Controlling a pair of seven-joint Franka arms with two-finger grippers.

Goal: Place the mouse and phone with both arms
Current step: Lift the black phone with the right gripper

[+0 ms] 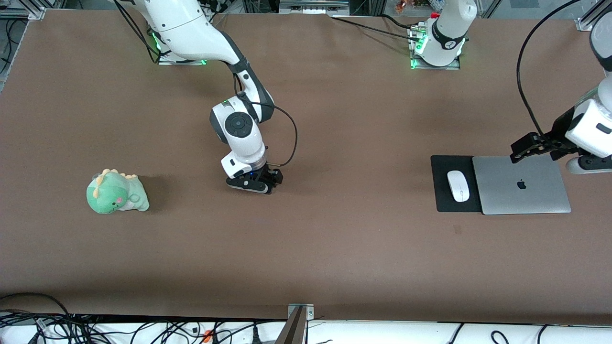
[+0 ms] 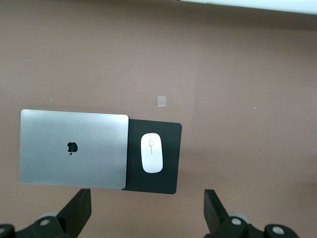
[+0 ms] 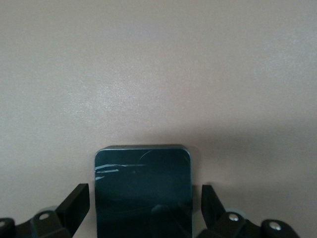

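Observation:
The white mouse (image 1: pixel 458 186) (image 2: pixel 151 152) lies on a black mouse pad (image 1: pixel 442 200) (image 2: pixel 168 178) toward the left arm's end of the table. My left gripper (image 1: pixel 523 148) (image 2: pixel 147 198) hangs open in the air over the silver laptop's edge, with nothing between its fingers. My right gripper (image 1: pixel 256 182) (image 3: pixel 143 191) is down at the table's middle and stands open. The black phone (image 3: pixel 142 173) lies flat on the table between its fingers, with a small gap on each side. In the front view the gripper hides the phone.
A closed silver laptop (image 1: pixel 521 184) (image 2: pixel 74 148) lies beside the mouse pad, overlapping its edge. A green plush dinosaur (image 1: pixel 116 192) sits toward the right arm's end of the table. A small tape mark (image 1: pixel 457 229) is on the brown table nearer the front camera than the pad.

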